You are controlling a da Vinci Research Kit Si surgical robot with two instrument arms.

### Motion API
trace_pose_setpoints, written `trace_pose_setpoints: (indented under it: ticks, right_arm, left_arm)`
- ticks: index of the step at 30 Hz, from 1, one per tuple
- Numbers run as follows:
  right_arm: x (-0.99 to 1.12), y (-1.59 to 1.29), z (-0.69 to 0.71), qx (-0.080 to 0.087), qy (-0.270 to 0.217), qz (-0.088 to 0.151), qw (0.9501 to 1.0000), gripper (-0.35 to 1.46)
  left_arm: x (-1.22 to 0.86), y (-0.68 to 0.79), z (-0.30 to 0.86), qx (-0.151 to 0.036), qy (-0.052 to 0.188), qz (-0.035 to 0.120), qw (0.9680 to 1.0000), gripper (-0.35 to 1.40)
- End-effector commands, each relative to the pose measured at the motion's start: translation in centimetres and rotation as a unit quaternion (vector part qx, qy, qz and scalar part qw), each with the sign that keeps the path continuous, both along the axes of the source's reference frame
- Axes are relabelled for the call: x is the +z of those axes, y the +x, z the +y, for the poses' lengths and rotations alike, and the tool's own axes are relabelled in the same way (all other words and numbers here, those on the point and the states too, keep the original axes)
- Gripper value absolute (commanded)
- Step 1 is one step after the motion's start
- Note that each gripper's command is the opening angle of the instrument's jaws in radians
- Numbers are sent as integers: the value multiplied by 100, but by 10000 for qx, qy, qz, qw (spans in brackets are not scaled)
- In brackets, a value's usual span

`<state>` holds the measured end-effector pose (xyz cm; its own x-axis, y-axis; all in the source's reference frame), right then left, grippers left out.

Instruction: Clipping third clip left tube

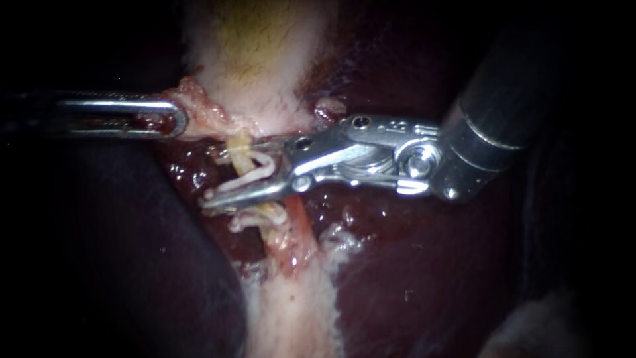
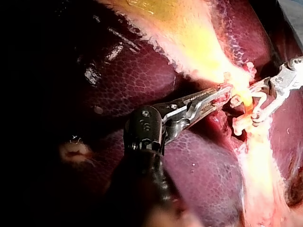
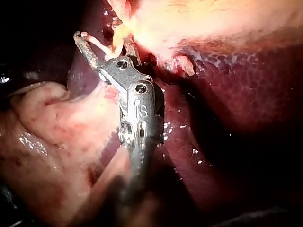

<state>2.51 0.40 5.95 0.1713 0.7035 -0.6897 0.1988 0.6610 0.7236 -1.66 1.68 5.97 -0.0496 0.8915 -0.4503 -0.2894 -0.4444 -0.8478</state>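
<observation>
While left instrument [image 1: 175, 119] jaws clamp gallbladder [image 1: 258, 59], right instrument [image 1: 218, 172] jaws hold clip [image 1: 258, 169], tube [image 1: 240, 140] between them; best seat square, apart from lower clip [image 1: 248, 220], then squeeze.

Legible text on the liver [image 1: 424, 278], gallbladder [image 1: 265, 59] and clip [image 1: 255, 169]: none.

Marks found in two places only.

1. Small engraved characters on the wrist housing of the right instrument [image 3: 104, 43] (seen in its own wrist view).
2. A similar engraving on the dark housing of the left instrument [image 2: 221, 90], seen in the left wrist view.

Both are instrument marks and are not transcribed. No labels, brands or signs elsewhere.
</observation>
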Motion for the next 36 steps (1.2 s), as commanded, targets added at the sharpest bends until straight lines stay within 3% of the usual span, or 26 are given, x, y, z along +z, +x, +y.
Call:
trace_pose_setpoints:
  ticks: [1,13,19,29,36]
  right_arm:
    - [-4,0,1,-20,34,79,10000,44]
    - [-7,-1,2,58,288,6,9996,37]
    - [-4,-10,4,152,563,-118,9982,13]
    - [-1,-18,5,156,935,-207,9953,-35]
    - [-1,-23,4,22,905,-439,9949,-35]
  left_arm:
    - [0,0,0,1,2,-2,10000,-35]
    - [2,0,1,2,2,-3,10000,-35]
    - [2,1,1,1,2,-3,10000,-35]
    - [2,1,1,1,2,-2,10000,-35]
    - [2,1,1,1,2,-2,10000,-35]
